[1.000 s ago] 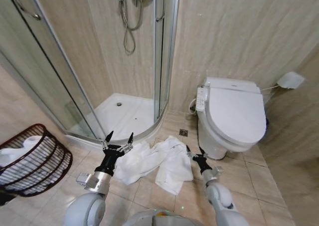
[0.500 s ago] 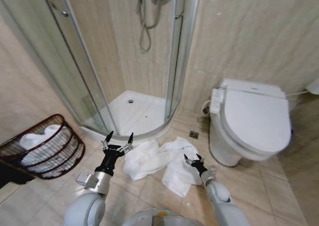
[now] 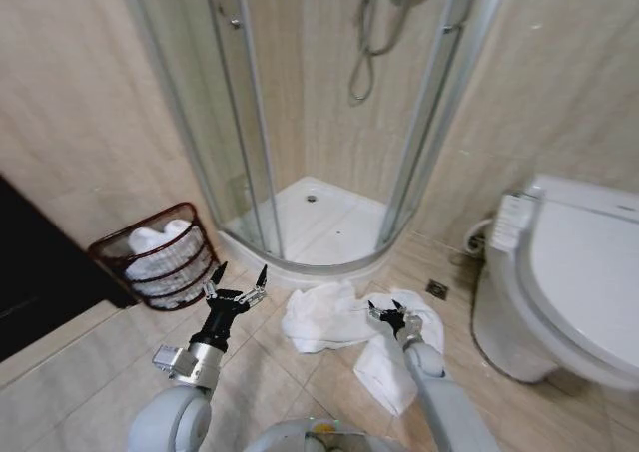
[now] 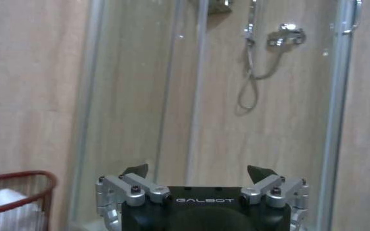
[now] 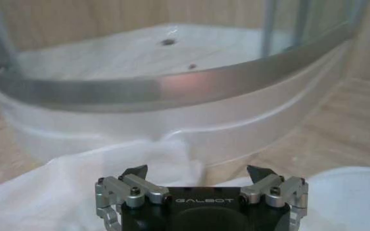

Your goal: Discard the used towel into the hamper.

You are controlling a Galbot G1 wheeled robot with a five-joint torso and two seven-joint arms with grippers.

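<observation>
The right gripper [image 3: 384, 310] hangs released, fingers spread, just over the used towel [image 3: 334, 317], a rumpled white heap on the tile floor [image 3: 90, 372] below the shower tray [image 3: 319, 218]. At nine o'clock from it the left gripper [image 3: 238, 280] is raised, prongs apart, gripping nothing. Further toward nine o'clock stands the hamper [image 3: 160, 255], dark red-brown ribs with white cloth inside. The right wrist view brings the towel [image 5: 75, 173] against the tray's curved metal rim [image 5: 172, 86]; the left wrist view catches the hamper's rim [image 4: 18, 185] and the shower hose [image 4: 249, 72]. Since a second ago the camera has swung leftward, and the right gripper has reached farther over the towel.
</observation>
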